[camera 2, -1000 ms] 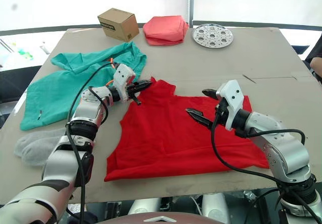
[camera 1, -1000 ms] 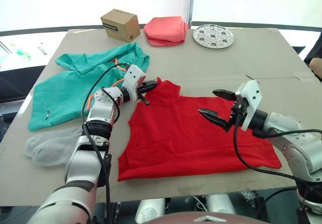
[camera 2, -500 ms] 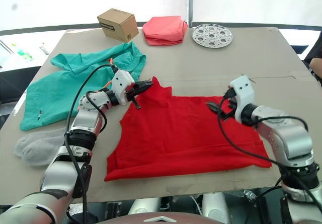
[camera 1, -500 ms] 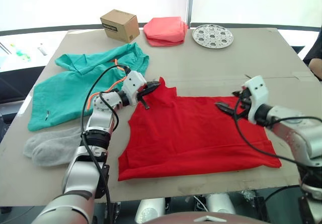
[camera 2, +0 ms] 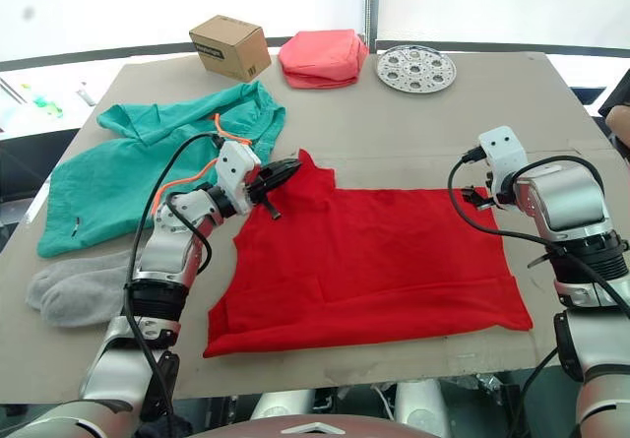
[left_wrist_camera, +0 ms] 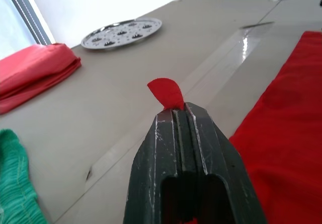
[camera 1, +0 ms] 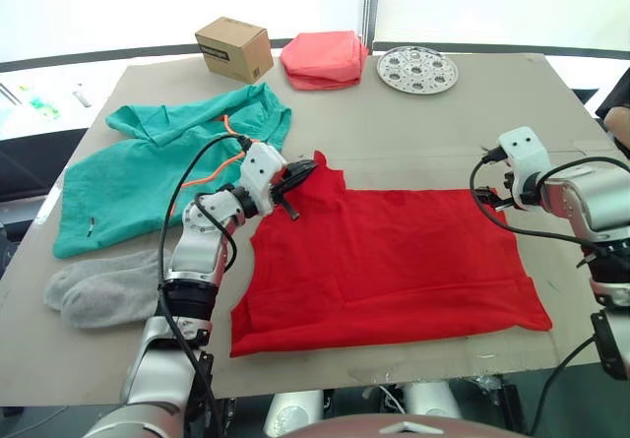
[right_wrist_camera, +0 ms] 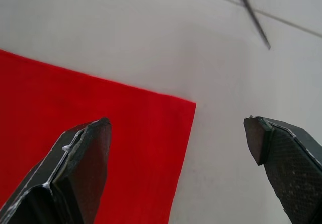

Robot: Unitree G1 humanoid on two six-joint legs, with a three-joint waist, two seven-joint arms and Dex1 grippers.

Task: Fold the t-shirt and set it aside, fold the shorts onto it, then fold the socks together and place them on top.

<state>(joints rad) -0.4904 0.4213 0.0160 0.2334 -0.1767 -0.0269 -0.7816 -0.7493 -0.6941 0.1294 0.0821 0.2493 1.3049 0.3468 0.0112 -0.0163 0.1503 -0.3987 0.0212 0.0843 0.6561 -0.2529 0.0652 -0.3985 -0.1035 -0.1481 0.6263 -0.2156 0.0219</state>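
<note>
The red t-shirt (camera 1: 394,261) lies spread flat across the middle of the table. My left gripper (camera 1: 300,172) is shut on the shirt's far left corner, and a small red tip (left_wrist_camera: 167,93) pokes out past its shut fingers (left_wrist_camera: 176,128). My right gripper (right_wrist_camera: 178,128) is open and hovers just over the shirt's far right corner (right_wrist_camera: 181,105), with nothing between its fingers. The teal shorts (camera 1: 148,162) with an orange cord lie crumpled at the left. The grey socks (camera 1: 98,285) rest near the front left edge.
At the back of the table stand a cardboard box (camera 1: 234,48), a folded salmon-pink cloth (camera 1: 325,59) and a round perforated metal plate (camera 1: 417,69). Part of a person (camera 1: 620,118) shows at the right edge. Bare tabletop (camera 1: 413,133) lies beyond the shirt.
My right gripper moved from above the shirt's middle out to its far right corner, staying open. The left gripper kept its hold on the far left corner and shifted slightly.
</note>
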